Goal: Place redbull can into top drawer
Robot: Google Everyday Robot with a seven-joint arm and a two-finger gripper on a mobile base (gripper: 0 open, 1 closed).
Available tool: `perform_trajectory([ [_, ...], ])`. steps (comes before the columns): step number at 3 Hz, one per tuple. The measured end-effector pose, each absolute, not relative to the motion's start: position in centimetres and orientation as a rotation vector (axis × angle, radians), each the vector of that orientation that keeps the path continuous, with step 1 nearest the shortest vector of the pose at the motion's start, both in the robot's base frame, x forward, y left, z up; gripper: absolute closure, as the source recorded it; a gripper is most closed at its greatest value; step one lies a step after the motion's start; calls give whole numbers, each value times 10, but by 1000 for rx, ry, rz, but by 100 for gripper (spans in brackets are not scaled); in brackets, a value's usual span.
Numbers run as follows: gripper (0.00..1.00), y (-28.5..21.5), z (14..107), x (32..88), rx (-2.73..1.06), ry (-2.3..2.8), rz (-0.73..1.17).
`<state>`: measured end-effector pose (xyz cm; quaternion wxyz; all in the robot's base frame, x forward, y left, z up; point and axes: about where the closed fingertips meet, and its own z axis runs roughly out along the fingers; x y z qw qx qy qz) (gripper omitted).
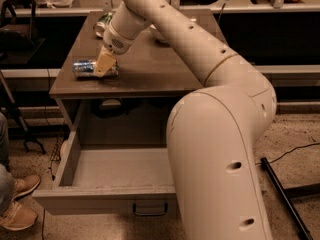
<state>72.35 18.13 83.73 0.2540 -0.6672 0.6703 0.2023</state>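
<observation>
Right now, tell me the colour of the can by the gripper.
Blue and silver, in the camera view; the redbull can lies sideways with the gripper at it.

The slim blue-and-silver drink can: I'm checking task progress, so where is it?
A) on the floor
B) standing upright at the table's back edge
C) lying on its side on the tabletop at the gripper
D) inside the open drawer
C: the redbull can lies on its side near the front-left edge of the brown tabletop, with the cream gripper down at it; the grey top drawer stands open below.
</observation>
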Motion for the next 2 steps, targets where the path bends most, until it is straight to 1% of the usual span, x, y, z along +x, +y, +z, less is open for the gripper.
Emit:
perform_trajectory([
  [1, 72, 176, 836, 719, -1799, 1834, 558],
  [2, 100, 142, 847, 700, -1718, 1901, 498],
])
